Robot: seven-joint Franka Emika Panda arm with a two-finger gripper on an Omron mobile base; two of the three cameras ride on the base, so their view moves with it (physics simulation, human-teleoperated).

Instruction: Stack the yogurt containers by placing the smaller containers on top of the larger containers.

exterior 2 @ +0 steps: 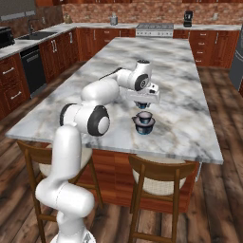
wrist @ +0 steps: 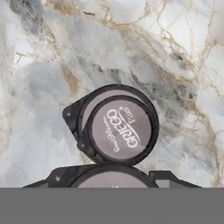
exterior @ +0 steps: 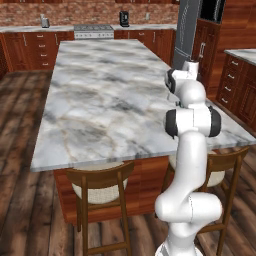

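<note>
A smaller container (exterior 2: 143, 105) hangs in the air, pinched between the jaws of the gripper (exterior 2: 144, 107); its dark body shows just under the white hand, and in the hand view its pale, dark-rimmed top (wrist: 113, 178) lies at the bottom edge. The jaws stand partly apart, closed on the cup's sides. Beside it, nearer the front edge, another smaller container already sits on the larger container (exterior 2: 144, 123) — squat, dark blue with a lighter band, upright on the marble; a narrow gap shows between the held cup and the stacked smaller one in the right base view, so they are not touching. From the hand view the larger one (wrist: 119, 127) lies just ahead of the held cup, the greyish lid of the smaller one on top of it bearing printed lettering, the larger one's wider dark rim showing behind the lid.

The two stacked cups are on the near half of the island counter (exterior 2: 190, 95), towards its front edge; the white arm (exterior 2: 102, 90) reaches over the marble from the left to them. Two wooden stools (exterior 2: 156, 178) stand tucked under that front edge — one right below the cups. Well behind, against the brick wall, stand a stove (exterior 2: 154, 29) and a dark coffee maker (exterior 2: 188, 18).
</note>
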